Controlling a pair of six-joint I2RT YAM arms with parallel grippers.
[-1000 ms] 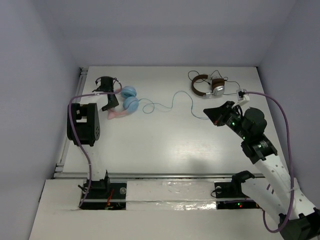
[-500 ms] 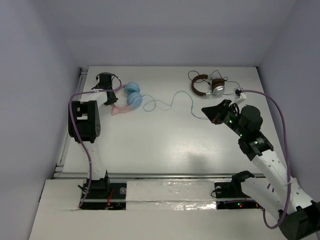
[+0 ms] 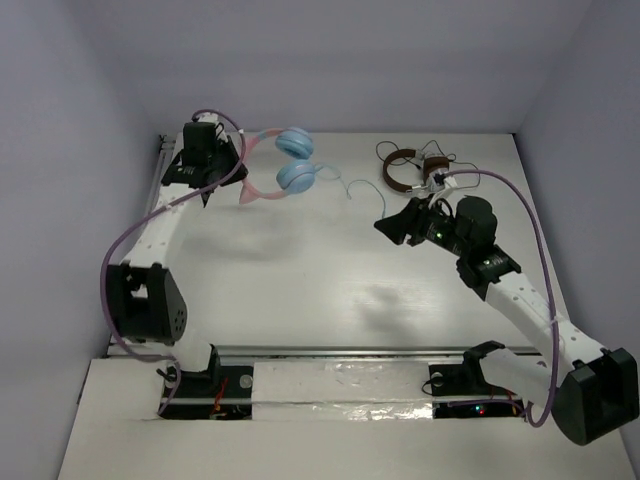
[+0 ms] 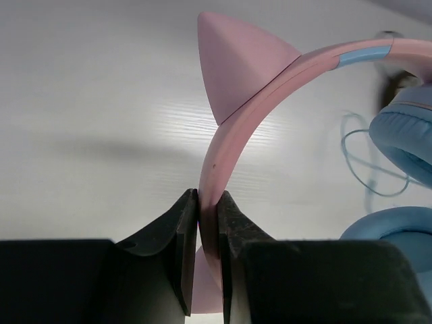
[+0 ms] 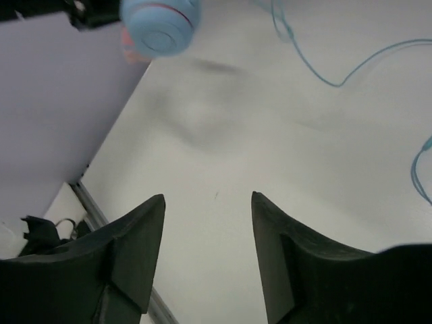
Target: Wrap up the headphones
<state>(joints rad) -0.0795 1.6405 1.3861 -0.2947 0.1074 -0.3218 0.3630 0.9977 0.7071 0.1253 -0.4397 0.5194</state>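
The headphones, with light blue ear cups and a pink cat-ear headband, hang above the table's far left part. My left gripper is shut on the headband, pinched between its jaws at the left gripper's tips. The ear cups hang to the right. The thin pale-blue cable trails from them toward the table. My right gripper hovers at mid-right, open, with nothing between its fingers. In its wrist view the right gripper faces bare table, with an ear cup and the cable ahead.
Smaller brown-and-silver headphones with a dark cable lie at the back right, just behind my right arm. Walls close the table on the left, back and right. A metal rail runs along the left edge.
The left gripper closed on the headband and lifted the headphones up and to the right. The right gripper opened and swung left; the cable has drawn back toward the headphones.
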